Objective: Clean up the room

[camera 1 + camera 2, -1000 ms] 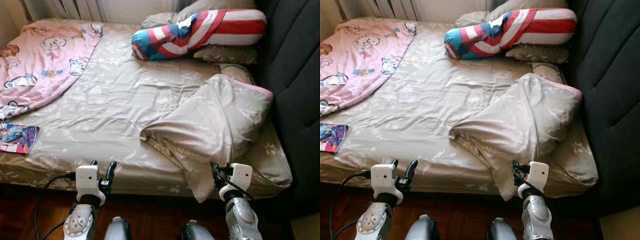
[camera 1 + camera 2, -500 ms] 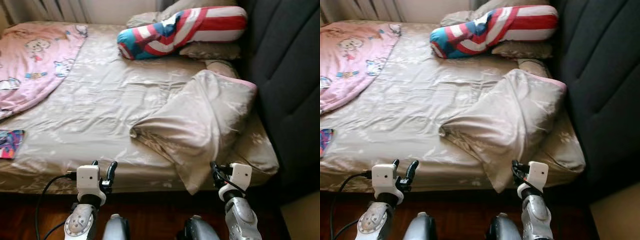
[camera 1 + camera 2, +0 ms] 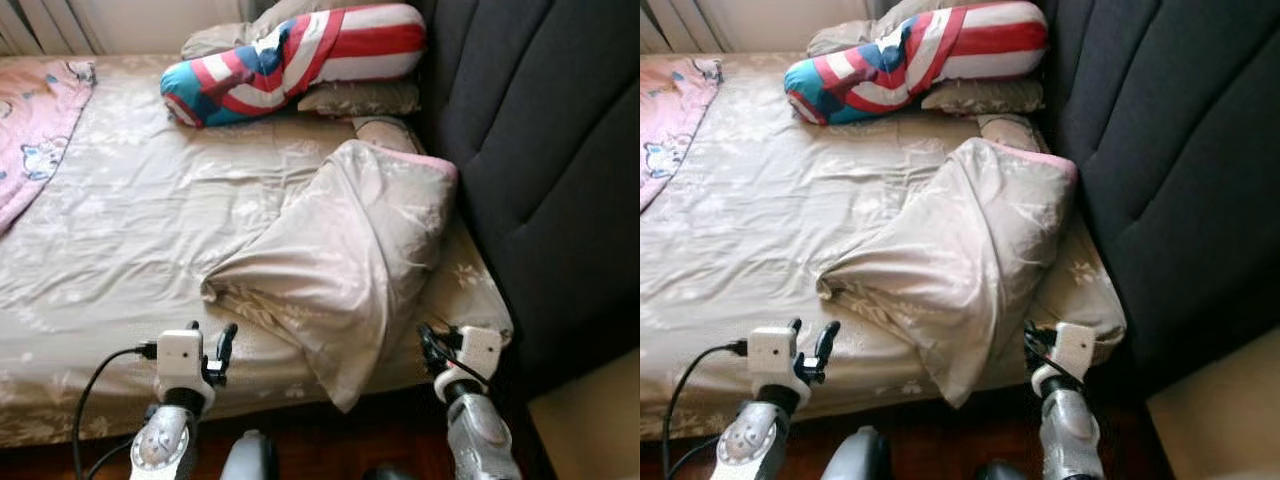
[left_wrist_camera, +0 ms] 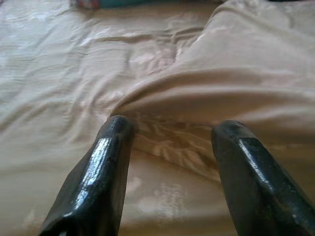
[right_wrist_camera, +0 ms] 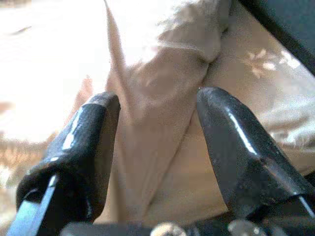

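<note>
A beige flowered duvet (image 3: 345,250) lies bunched on the right half of the bed (image 3: 120,230), one corner hanging over the front edge. A red, white and blue striped pillow (image 3: 290,50) rests at the head end. My left gripper (image 3: 210,345) is open, held low at the bed's front edge, facing the duvet's fold (image 4: 206,88). My right gripper (image 3: 432,345) is open too, just right of the hanging corner (image 5: 157,128), which appears between its fingers (image 5: 231,142) without being gripped.
A pink cartoon-print blanket (image 3: 35,110) covers the far left of the bed. A dark padded headboard (image 3: 540,150) rises on the right. A beige pillow (image 3: 360,97) lies under the striped one. Dark wooden floor (image 3: 320,450) runs below the bed edge.
The camera has swung to the right, so the bed slid left in view; the colourful book and most of the pink blanket left the picture. Both arms swung along with the camera.
</note>
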### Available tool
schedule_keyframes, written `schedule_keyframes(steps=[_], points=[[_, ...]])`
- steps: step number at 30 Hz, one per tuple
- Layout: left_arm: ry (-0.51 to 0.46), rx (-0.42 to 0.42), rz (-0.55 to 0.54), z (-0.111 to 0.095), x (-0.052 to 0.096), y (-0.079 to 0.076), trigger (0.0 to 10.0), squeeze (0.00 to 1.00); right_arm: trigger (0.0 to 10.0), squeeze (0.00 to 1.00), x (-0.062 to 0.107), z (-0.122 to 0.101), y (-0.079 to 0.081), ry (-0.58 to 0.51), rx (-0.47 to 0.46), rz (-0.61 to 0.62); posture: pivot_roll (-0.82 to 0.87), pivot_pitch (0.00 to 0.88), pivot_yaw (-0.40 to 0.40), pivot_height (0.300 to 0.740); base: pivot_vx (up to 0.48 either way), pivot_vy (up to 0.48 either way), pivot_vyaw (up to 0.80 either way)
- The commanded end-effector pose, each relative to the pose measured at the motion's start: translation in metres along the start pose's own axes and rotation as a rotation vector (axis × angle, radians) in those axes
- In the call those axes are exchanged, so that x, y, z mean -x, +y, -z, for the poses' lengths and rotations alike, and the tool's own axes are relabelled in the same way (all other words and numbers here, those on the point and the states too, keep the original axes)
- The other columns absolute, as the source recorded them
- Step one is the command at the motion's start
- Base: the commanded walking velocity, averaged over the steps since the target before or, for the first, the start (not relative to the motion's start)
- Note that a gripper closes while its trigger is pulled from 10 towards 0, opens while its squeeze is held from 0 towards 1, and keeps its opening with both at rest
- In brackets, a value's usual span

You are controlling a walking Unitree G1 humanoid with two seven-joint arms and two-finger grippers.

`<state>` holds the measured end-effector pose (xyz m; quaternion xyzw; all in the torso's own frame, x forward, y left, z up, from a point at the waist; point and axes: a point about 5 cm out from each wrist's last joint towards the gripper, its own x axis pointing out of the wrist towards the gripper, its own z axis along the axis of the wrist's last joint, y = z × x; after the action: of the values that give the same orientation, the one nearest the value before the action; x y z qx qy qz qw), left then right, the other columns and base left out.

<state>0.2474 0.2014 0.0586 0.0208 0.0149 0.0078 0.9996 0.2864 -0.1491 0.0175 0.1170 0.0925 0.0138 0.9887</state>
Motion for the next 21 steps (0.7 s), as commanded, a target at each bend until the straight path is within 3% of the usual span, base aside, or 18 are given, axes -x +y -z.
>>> schedule_keyframes(steps=[1,4,8,18,21], points=[[0.014,0.010,0.019,0.004,0.001,-0.008,10.0,0.00,10.0,0.00,0.007,0.007,-0.014,0.029,0.005,0.034,0.03,0.152,-0.047,0.659,0.304,0.000,0.00],[0.013,0.014,0.012,0.003,0.001,-0.008,10.0,0.00,10.0,0.00,0.007,0.006,-0.007,0.024,0.052,-0.032,0.03,0.153,-0.048,0.659,0.097,0.000,0.53],[0.012,0.017,0.010,0.003,0.001,-0.007,10.0,0.00,10.0,0.00,0.007,0.008,-0.005,0.034,0.028,-0.051,0.03,0.153,-0.050,0.659,0.000,0.000,0.76],[0.012,0.018,0.007,0.003,0.001,-0.007,10.0,0.00,10.0,0.00,0.007,0.009,-0.002,0.052,0.010,-0.089,0.03,0.160,-0.047,0.659,0.000,0.000,0.00],[0.013,0.015,0.008,0.002,0.001,-0.005,10.0,0.00,10.0,0.00,0.000,0.009,-0.002,0.094,-0.041,-0.055,0.04,0.176,-0.035,0.659,0.000,0.000,0.00]])
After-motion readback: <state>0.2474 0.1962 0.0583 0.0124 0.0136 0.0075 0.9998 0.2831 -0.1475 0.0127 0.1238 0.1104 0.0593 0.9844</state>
